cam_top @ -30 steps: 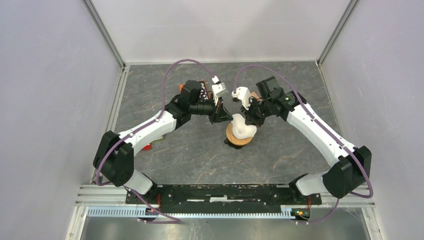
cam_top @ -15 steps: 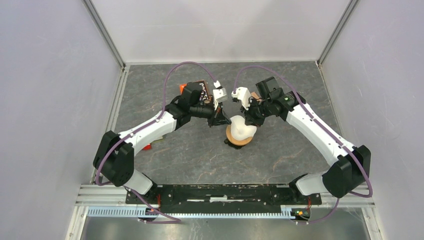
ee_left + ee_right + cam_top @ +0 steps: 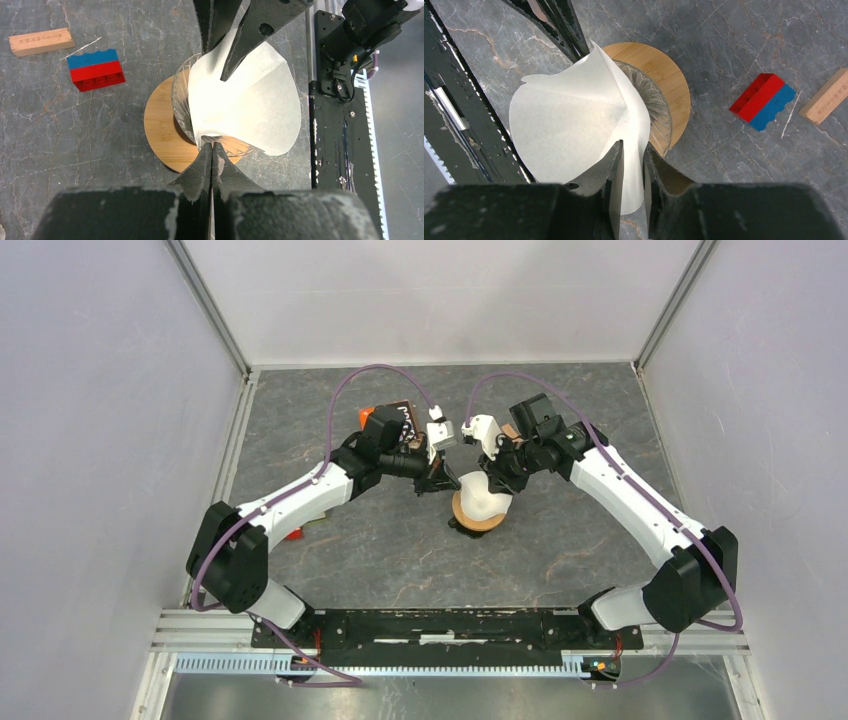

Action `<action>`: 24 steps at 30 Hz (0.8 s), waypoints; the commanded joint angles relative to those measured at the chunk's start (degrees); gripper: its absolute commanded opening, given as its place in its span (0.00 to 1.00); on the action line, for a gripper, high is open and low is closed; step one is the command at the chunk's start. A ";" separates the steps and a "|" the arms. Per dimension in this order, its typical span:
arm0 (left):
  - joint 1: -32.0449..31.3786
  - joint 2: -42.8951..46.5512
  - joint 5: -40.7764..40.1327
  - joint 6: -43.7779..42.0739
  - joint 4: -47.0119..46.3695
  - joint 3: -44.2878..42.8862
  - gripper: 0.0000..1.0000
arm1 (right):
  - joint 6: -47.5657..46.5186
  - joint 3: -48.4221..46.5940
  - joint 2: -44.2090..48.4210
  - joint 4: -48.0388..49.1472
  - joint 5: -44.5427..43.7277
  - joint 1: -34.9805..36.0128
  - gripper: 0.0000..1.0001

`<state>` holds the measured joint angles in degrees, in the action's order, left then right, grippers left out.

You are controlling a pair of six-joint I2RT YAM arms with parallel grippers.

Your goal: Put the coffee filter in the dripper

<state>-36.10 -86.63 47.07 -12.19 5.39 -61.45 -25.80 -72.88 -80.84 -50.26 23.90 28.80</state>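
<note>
The dripper [image 3: 470, 518] is a ribbed funnel on a round tan wooden collar [image 3: 162, 125], also in the right wrist view [image 3: 671, 92]. The white paper coffee filter [image 3: 487, 498] stands tilted in it, spread open, with one lobe hanging over the rim [image 3: 250, 105] [image 3: 569, 120]. My left gripper [image 3: 440, 483] is shut on the filter's edge at the rim [image 3: 213, 146]. My right gripper [image 3: 491, 478] is at the opposite side [image 3: 630, 150]. Its jaws stand a narrow gap apart, with the filter's edge between them.
A red-and-blue brick [image 3: 96, 69] [image 3: 763, 101] and a small wooden block [image 3: 41, 41] [image 3: 828, 97] lie beyond the dripper. An orange-and-black packet [image 3: 400, 412] lies behind the left arm. The black base rail [image 3: 345, 125] runs along the near edge.
Both grippers have stayed almost in place around the dripper. The filter has settled lower and opened wider.
</note>
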 commanded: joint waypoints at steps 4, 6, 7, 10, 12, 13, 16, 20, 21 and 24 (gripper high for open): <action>-0.20 1.50 0.15 -7.02 1.10 0.11 0.02 | -0.21 -2.07 1.26 1.22 -2.28 -0.06 0.35; -0.20 1.60 0.13 -7.43 1.37 0.03 0.02 | -0.21 -2.50 1.62 0.99 -2.81 -0.06 0.39; -0.20 1.71 0.05 -7.57 1.46 0.02 0.02 | -0.21 -2.78 1.70 0.81 -3.02 -0.07 0.40; -0.25 1.81 -0.10 -8.01 1.73 0.01 0.02 | -0.39 -3.44 2.09 0.38 -3.62 -0.14 0.43; -0.22 1.70 -0.13 -8.24 1.73 0.10 0.02 | -0.41 -3.74 2.28 0.13 -3.68 -0.15 0.45; -0.20 1.77 -0.18 -8.37 1.80 0.10 0.02 | -0.43 -3.93 2.42 -0.01 -3.62 -0.14 0.45; -0.20 1.96 -0.31 -9.28 2.61 -0.07 0.02 | -0.43 -4.15 2.49 -0.23 -3.64 -0.14 0.46; -0.20 2.47 -0.05 -13.34 6.63 -1.79 0.04 | -0.74 -4.71 2.44 -0.72 -4.20 -0.15 0.49; -0.18 2.52 0.03 -14.30 7.88 -2.40 0.10 | -0.74 -4.87 2.57 -0.77 -4.36 -0.19 0.50; -0.03 2.83 0.61 -17.09 10.67 -3.85 0.29 | -0.74 -5.41 2.76 -1.10 -4.67 -0.18 0.53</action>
<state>-36.10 -86.59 46.63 -22.37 11.81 -61.84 -26.02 -75.18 -80.18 -51.18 20.23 28.80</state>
